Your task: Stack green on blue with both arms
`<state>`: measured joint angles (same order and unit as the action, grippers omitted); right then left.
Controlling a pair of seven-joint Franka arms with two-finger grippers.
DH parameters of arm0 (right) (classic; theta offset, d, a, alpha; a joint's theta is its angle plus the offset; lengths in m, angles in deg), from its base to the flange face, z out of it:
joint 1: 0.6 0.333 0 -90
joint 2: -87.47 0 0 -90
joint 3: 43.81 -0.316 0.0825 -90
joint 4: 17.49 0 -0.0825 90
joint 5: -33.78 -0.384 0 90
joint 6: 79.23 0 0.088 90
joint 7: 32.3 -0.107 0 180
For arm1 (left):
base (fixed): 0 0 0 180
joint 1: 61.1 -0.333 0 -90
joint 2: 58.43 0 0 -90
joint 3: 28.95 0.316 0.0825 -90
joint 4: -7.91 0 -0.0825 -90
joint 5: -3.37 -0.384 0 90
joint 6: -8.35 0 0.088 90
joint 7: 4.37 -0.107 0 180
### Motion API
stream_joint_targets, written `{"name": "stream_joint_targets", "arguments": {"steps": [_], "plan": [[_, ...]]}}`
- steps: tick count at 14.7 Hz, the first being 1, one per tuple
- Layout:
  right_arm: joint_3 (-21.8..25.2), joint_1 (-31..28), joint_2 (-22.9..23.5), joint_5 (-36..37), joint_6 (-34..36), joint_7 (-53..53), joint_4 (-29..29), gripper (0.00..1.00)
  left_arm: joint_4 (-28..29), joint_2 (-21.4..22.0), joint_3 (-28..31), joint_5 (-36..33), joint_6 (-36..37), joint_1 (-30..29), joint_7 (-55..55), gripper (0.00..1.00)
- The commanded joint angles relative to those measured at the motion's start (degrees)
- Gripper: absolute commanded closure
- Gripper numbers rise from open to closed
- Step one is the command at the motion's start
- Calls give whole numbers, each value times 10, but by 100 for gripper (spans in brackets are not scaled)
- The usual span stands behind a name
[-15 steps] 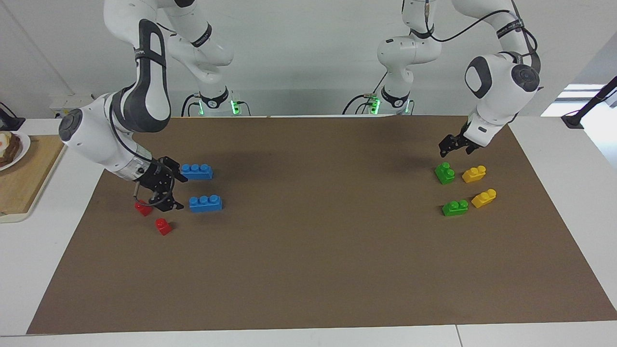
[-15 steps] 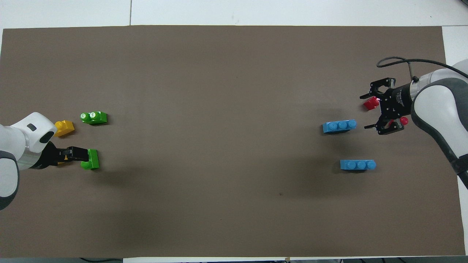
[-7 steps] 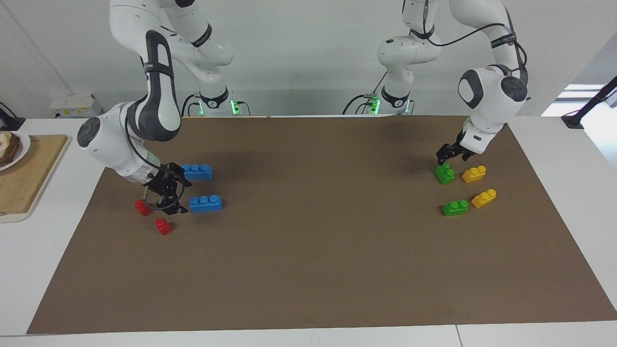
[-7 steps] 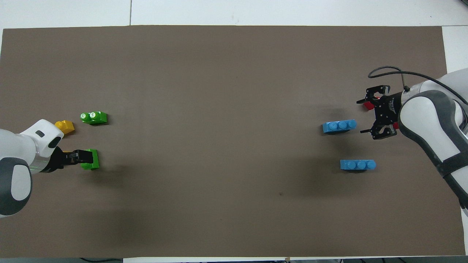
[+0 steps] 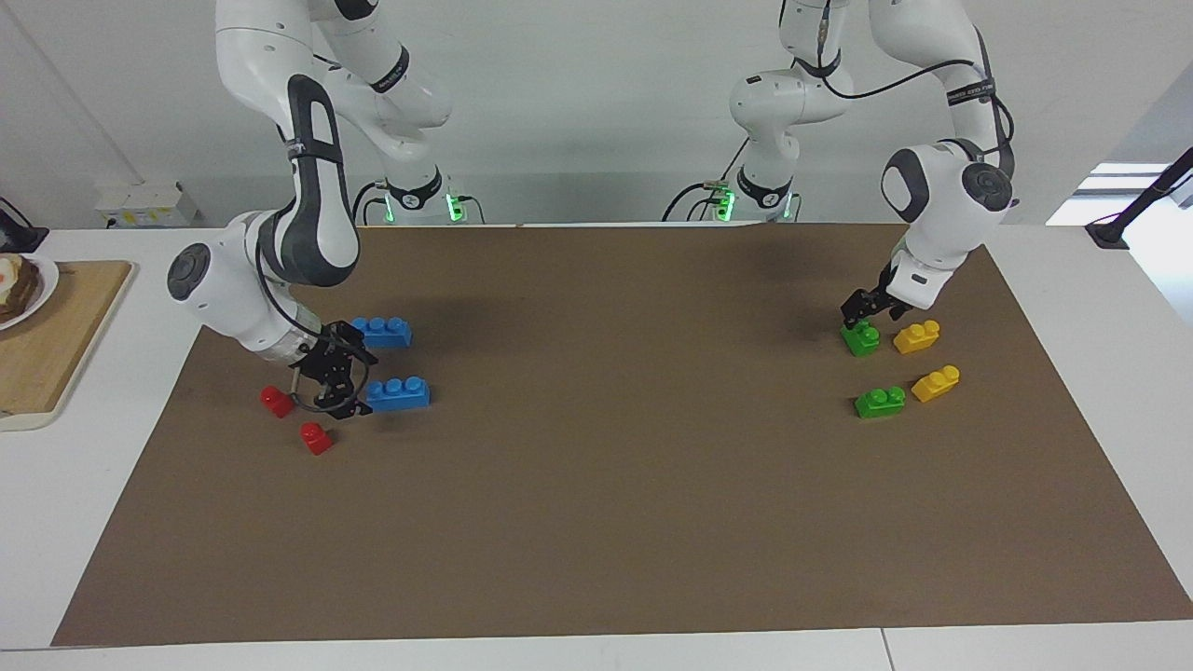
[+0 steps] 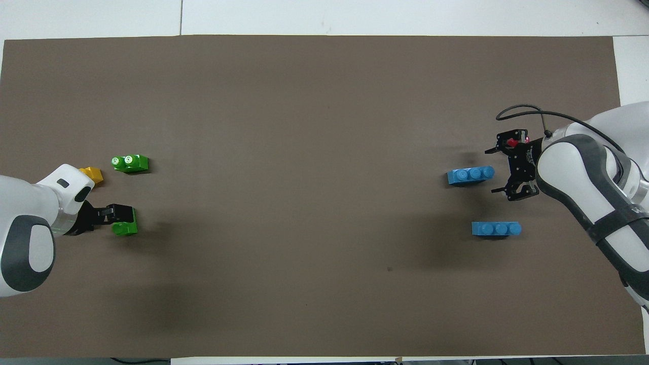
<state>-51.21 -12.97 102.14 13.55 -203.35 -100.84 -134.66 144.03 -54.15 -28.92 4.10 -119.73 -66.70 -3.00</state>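
Two blue bricks lie at the right arm's end of the mat: one farther from the robots (image 5: 398,392) (image 6: 470,175), one nearer (image 5: 382,331) (image 6: 496,228). My right gripper (image 5: 359,384) (image 6: 492,171) is open, low at the end of the farther blue brick, with nothing held. Two green bricks lie at the left arm's end: one nearer (image 5: 859,337) (image 6: 124,228), one farther (image 5: 880,402) (image 6: 130,162). My left gripper (image 5: 862,314) (image 6: 119,215) is open, down at the top of the nearer green brick.
Two yellow bricks (image 5: 917,336) (image 5: 936,383) lie beside the green ones; the overhead view shows only one (image 6: 91,175). Two red bricks (image 5: 276,401) (image 5: 316,437) sit beside my right gripper. A wooden board (image 5: 56,345) with a plate (image 5: 23,289) stands off the mat.
My right gripper moved from over the red bricks toward the end of the farther blue brick. My left gripper came down onto the nearer green brick.
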Motion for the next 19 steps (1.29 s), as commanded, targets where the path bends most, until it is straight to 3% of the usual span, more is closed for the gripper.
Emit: {"name": "stream_joint_targets", "arguments": {"steps": [1,7,11,12,14,15,16,19], "plan": [[-2,-1,10,-23,-17,27,-11,3,7,-4,-5,-6,-18,-6,11,0],[-2,2,18,-35,-37,27,-17,4,11,-23,-5,-6,-39,-6,12,0],[-2,8,18,-35,-37,31,-18,21,14,-27,-6,-6,-52,-2,14,0],[-2,9,18,-36,-36,31,-17,30,15,-28,-6,-6,-52,-2,15,0],[-2,9,18,-36,-34,35,-17,62,15,-32,-5,-6,-53,-1,15,0],[-2,9,18,-38,-28,57,-17,94,15,-33,-5,-6,-56,-1,15,0],[-2,9,18,-47,-26,76,-17,100,15,-33,-5,-6,-58,-2,15,0],[-3,9,19,-55,-17,77,9,100,15,-34,-6,-6,-57,1,15,0]]}}
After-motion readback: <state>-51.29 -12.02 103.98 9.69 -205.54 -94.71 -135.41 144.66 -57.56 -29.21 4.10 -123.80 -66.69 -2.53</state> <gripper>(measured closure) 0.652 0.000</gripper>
